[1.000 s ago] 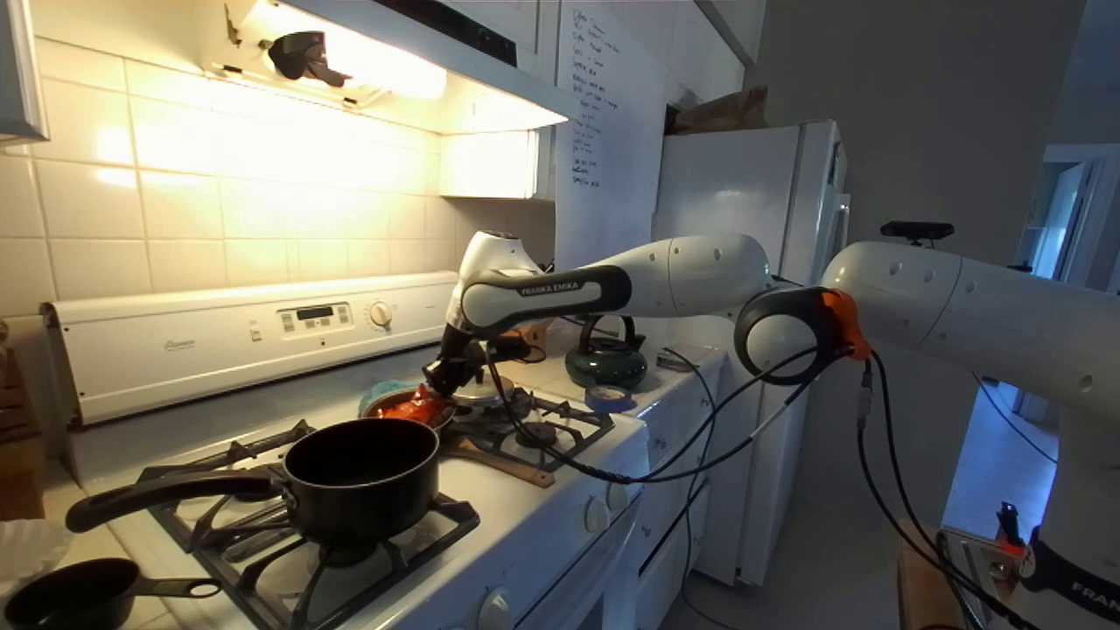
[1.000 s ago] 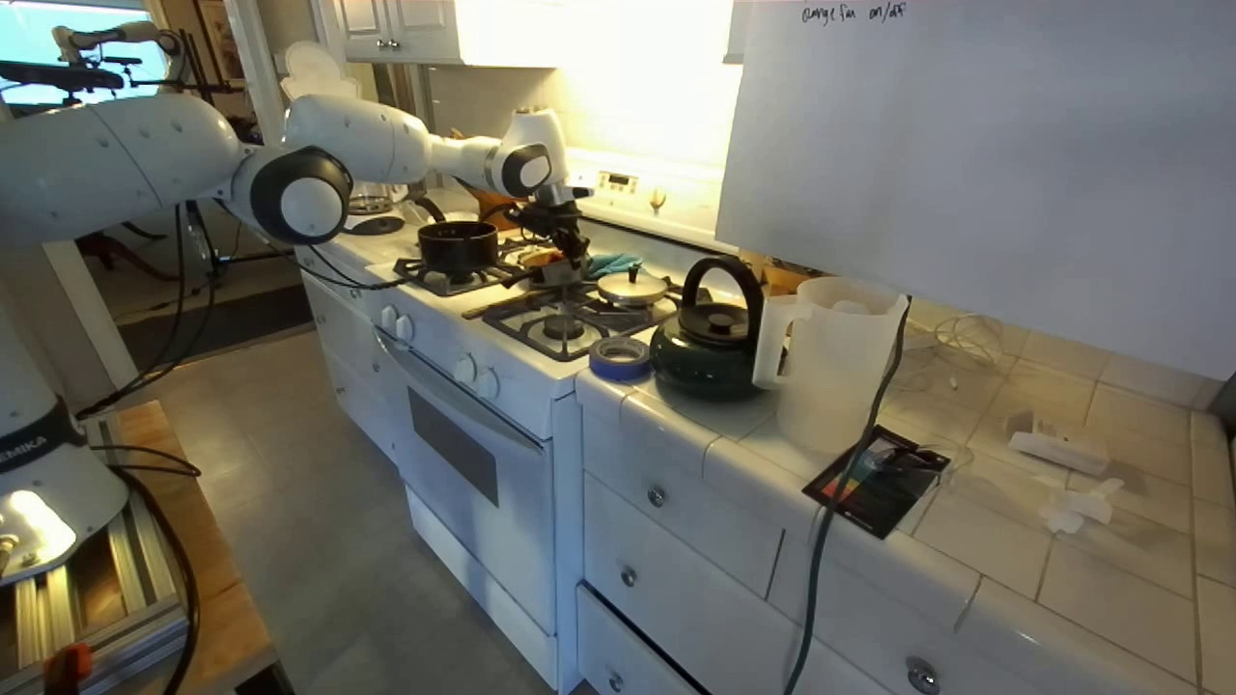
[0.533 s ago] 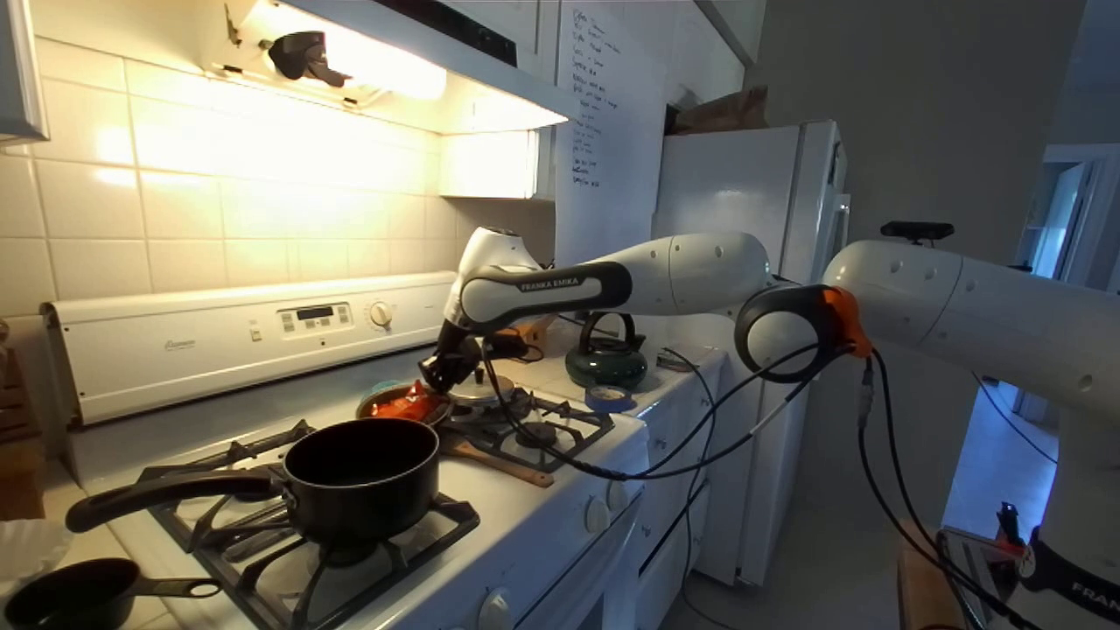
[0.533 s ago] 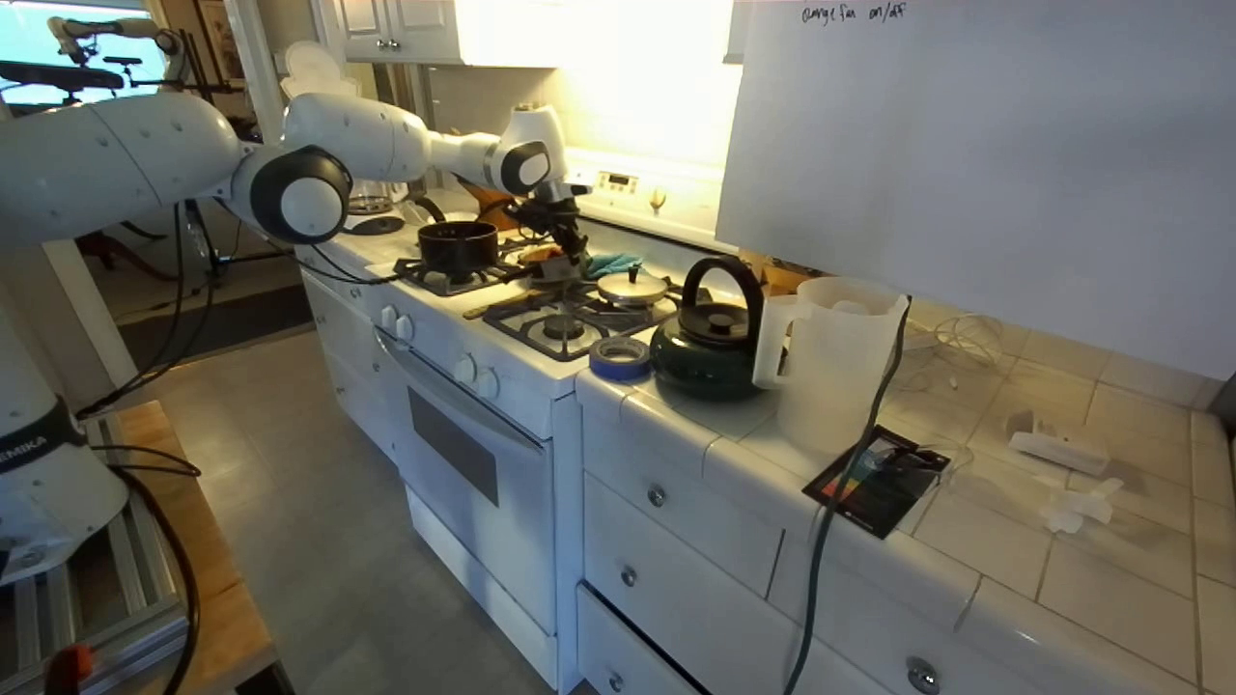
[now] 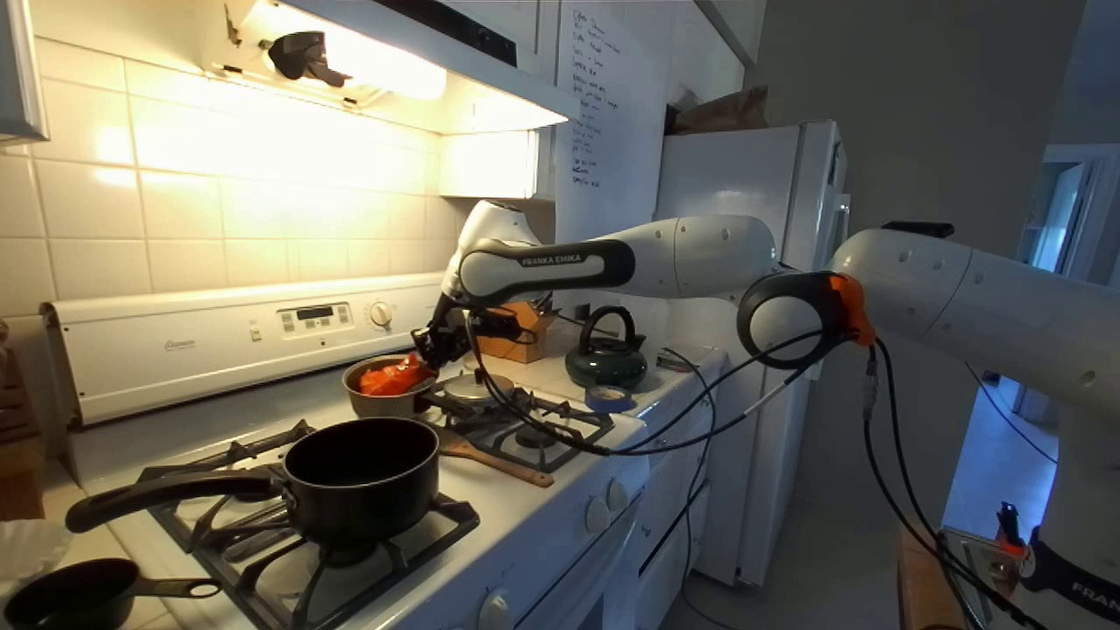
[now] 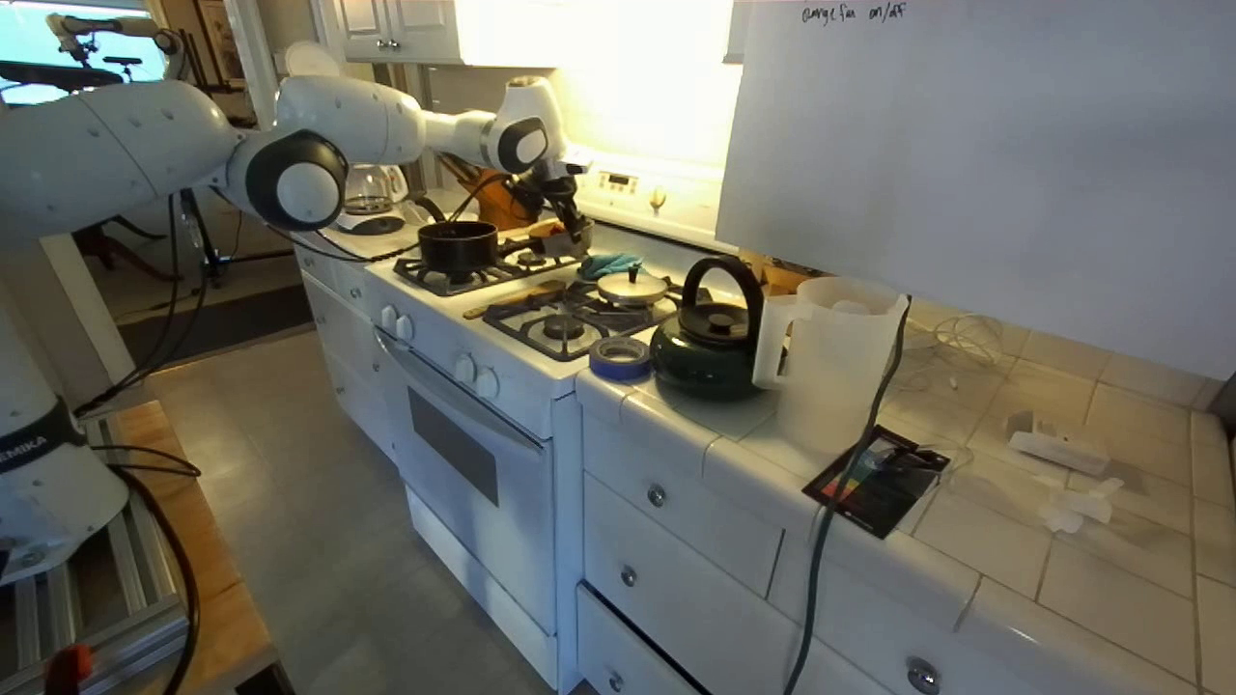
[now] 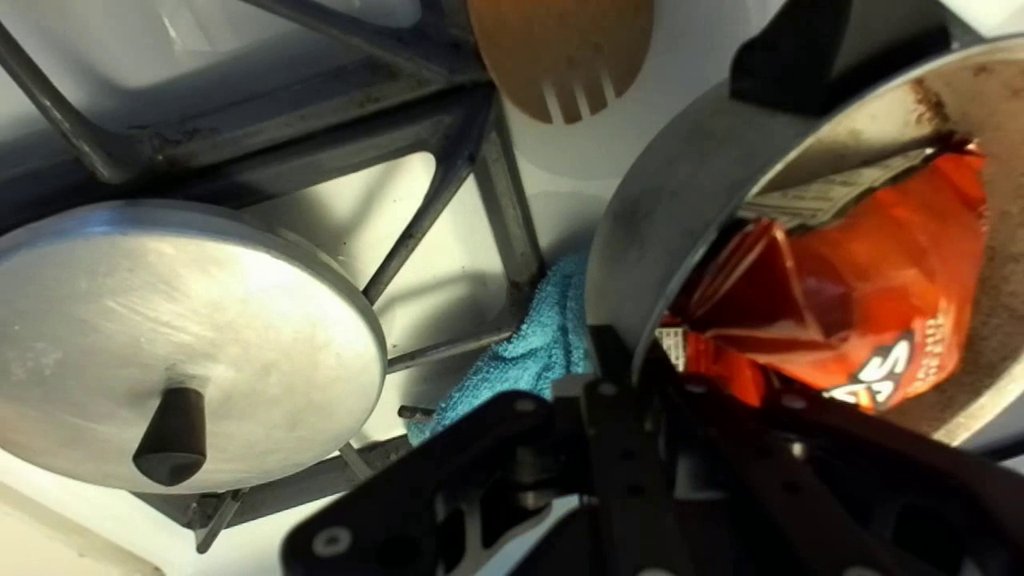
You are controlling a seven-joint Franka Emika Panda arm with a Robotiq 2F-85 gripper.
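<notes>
My gripper (image 7: 636,352) is shut on the rim of a grey metal pot (image 7: 680,192), one finger outside the wall and the other inside. A crumpled red-orange snack bag (image 7: 872,272) lies in the pot, and the pot's black handle (image 7: 808,64) juts out at the top of the wrist view. In an exterior view the pot (image 5: 382,404) appears raised above the back of the stove, with the bag (image 5: 394,376) showing over its rim and the gripper (image 5: 427,357) at its right side. A teal towel (image 7: 528,332) is below, beside the outer finger.
A silver lid (image 7: 240,320) with a black knob sits on the neighbouring burner. Closer to the stove front are a black saucepan (image 5: 363,490) and a wooden spatula (image 5: 499,461). A green kettle (image 5: 604,360), blue tape (image 5: 610,399) and a pitcher (image 6: 840,376) stand on the counter.
The arm has risen, mostly in the last half second. The pot has come up with it, shifting slightly left in an exterior view, bag inside. The gripper has stayed shut on the rim.
</notes>
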